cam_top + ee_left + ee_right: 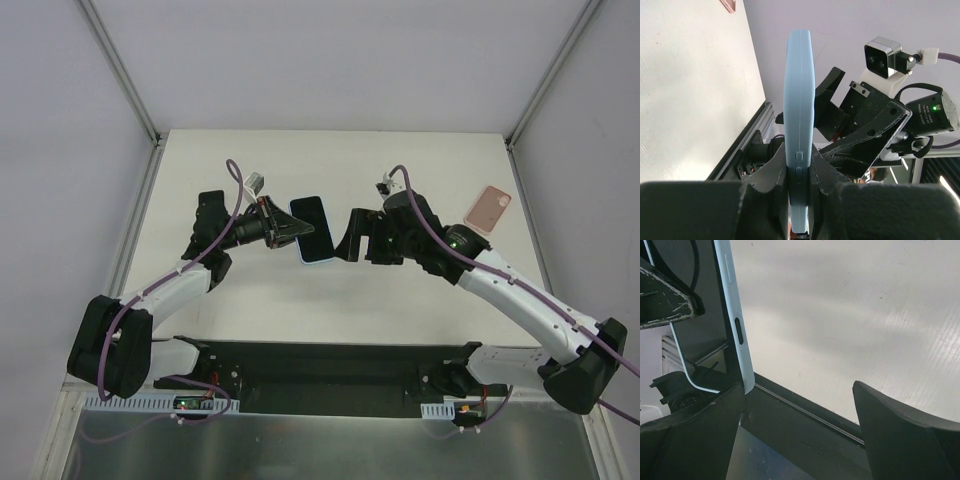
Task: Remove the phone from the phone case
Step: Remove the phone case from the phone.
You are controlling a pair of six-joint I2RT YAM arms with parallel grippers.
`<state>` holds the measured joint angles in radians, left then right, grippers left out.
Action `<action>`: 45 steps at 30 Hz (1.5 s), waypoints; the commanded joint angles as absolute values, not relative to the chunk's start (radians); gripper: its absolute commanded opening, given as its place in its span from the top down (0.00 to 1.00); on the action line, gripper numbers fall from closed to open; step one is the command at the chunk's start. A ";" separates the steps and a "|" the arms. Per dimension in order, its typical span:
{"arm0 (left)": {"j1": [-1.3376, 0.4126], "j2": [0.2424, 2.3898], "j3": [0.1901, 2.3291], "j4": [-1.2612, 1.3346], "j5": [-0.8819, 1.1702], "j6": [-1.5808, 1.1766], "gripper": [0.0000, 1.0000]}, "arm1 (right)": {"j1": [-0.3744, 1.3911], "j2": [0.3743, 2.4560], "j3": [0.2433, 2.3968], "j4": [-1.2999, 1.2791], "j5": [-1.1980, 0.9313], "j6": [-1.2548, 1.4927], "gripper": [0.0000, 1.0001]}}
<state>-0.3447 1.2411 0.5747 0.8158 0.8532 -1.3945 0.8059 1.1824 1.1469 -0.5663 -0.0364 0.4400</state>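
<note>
Pale-blue, matte, rounded edges: that's the case, with the phone (312,229) in it, held off the bench (250,160) near its middle, between the two arms. Dark glossy screen faces up toward the top camera; slim slab, long axis running roughly away from the arm bases.

Left gripper (283,231) is clenched on the phone, gripping it across its thickness near the middle of its length. In the left wrist view the phone (799,100) stands edge-on, a smooth blue strip with two small oval side buttons (799,156) just above the black, coarse-looking fingers (765,195) pinching it from both sides.

Right gripper (352,238) is released, jaws spread wide, holding nothing, just beside the phone's right edge. Right wrist view: the phone (735,315) cuts in at the upper left, blue rim with a dark slot-shaped button (739,331) and a black reflective face. Its lower corner sits just at the tip of one black finger (700,435); can't tell if they touch. The other finger is well clear.

Other case: salmon-pink, rounded rectangle, lying flat on the white, finely ribbed bench at the far right, well apart from the phone and both grippers.
</note>
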 commanded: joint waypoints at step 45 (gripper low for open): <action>-0.322 1.072 0.634 0.934 0.828 -1.477 1.00 | 0.931 1.482 1.213 -0.819 0.347 0.474 0.15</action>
<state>-0.3229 1.1740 0.5571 0.6277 0.7605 -1.2896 0.9241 1.3891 1.2633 -0.6605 0.2634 0.5091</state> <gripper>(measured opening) 0.121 0.857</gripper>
